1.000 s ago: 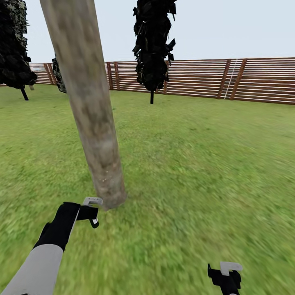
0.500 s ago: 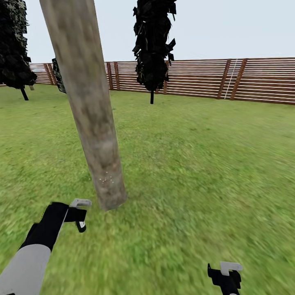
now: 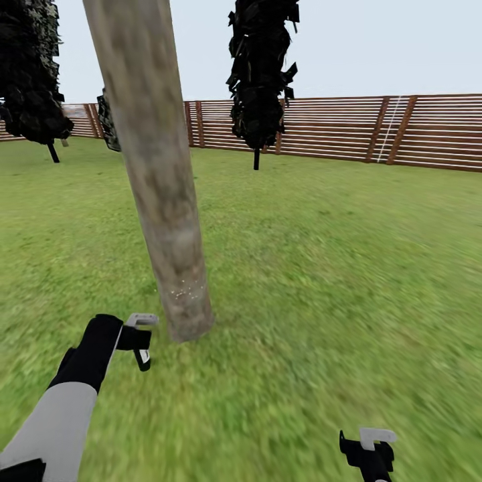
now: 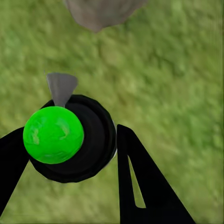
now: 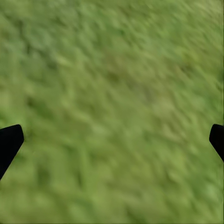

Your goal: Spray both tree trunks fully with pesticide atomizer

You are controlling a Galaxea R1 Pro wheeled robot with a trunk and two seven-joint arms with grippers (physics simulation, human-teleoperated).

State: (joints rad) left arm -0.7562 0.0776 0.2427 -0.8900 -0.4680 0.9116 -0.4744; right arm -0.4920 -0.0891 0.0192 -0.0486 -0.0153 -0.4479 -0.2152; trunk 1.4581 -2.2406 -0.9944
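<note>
Head view: the tree trunk [image 3: 157,181] fills the upper left above grass [image 3: 321,268]; whitish specks [image 3: 187,292] dot its base. At lower left, the left gripper [image 3: 140,341] grasps the atomizer [image 4: 70,140]; the right gripper [image 3: 368,452], bottom right, is spread wide.

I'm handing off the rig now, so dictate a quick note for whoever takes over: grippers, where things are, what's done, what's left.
Left gripper: shut on the atomizer, held low beside the base of the near trunk.
Right gripper: open, empty, over grass.
Done: a few whitish specks low on that trunk.
Left: most of this trunk looks bare, then the second tree.
</note>
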